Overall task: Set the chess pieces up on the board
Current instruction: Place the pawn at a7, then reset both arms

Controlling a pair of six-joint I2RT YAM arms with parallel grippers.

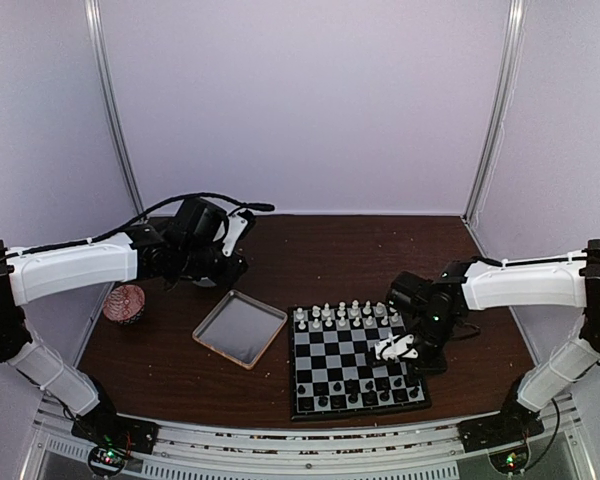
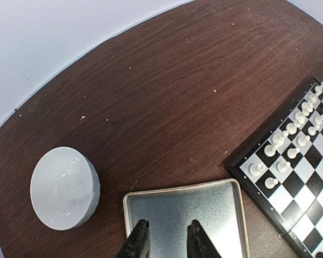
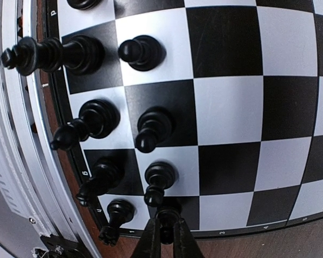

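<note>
— Right gripper [image 3: 162, 234], yours: jaws drawn narrow, pinched on a black pawn [image 3: 168, 210]. The pawn sits at the last square of the black pawn row, by the side edge of the chessboard [image 3: 231, 107]. It looks down on its square, though the fingers hide its foot.

— And the other arm?

— Left gripper [image 2: 168, 243]: fingers slightly parted, nothing between them. It hangs over the tin tray [image 2: 204, 209], well apart from the chessboard. No part in this step.

— Where do the sets stand?

— White pieces [image 1: 345, 315] in two rows along the far edge. Black pieces [image 1: 355, 392] in two rows along the near edge. They're too small in the top view to count, so I cannot tell you whether any is missing.

— What could go wrong from here?

— My judgement: crowding. The neighbour pawn [image 3: 159, 180] stands just beside your fingertips, and a back-row piece [image 3: 116, 217] is near on the other side. Open wide or pull off sideways and a finger could clip one and tip it. These figures are tiny and look light. The held pawn could also cling to a pad and lift with it, or topple if its base isn't flat. You'd want a small opening, then a straight rise.
</note>
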